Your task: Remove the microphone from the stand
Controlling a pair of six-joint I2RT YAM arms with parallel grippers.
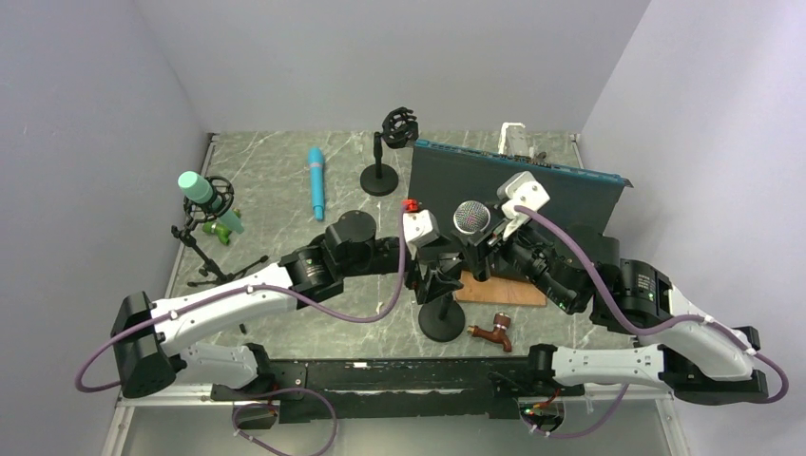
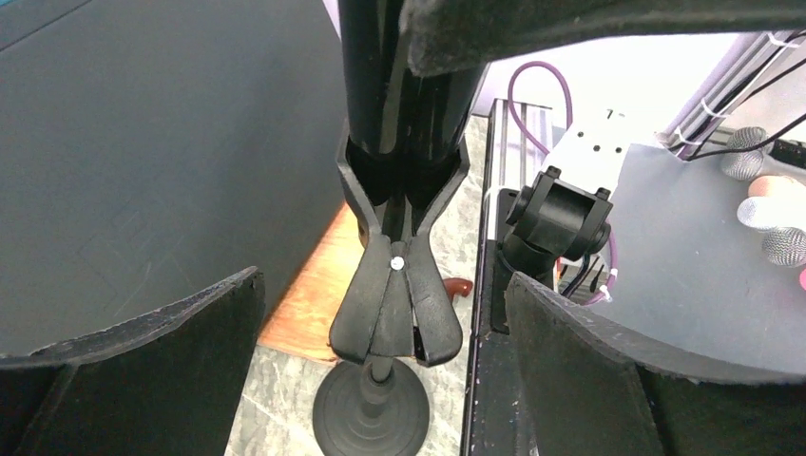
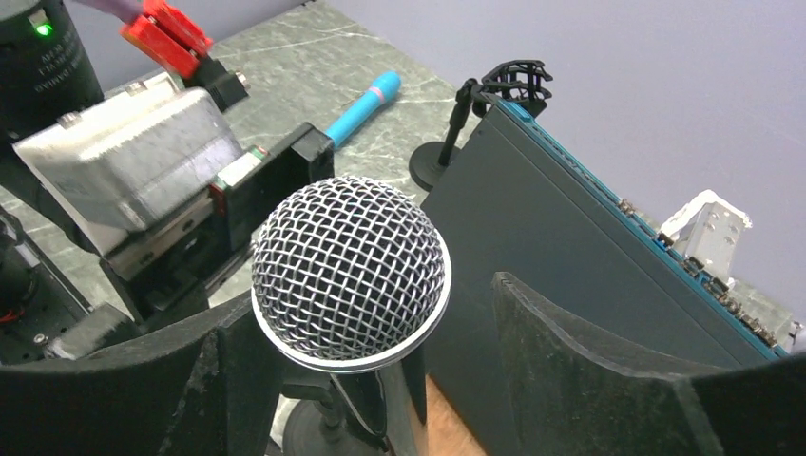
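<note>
Right wrist: round silver mesh microphone [image 3: 350, 271] above black stand [image 3: 321, 427].

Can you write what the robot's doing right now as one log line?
microphone: clipped in stand | left gripper: open around clip | right gripper: open around microphone head | removal: not yet done

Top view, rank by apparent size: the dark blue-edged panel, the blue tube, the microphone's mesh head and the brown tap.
1. dark panel, by far the largest.
2. blue tube.
3. mesh head and brown tap: these look alike, and the head sits raised, nearer the camera, so I leave them unranked.
</note>
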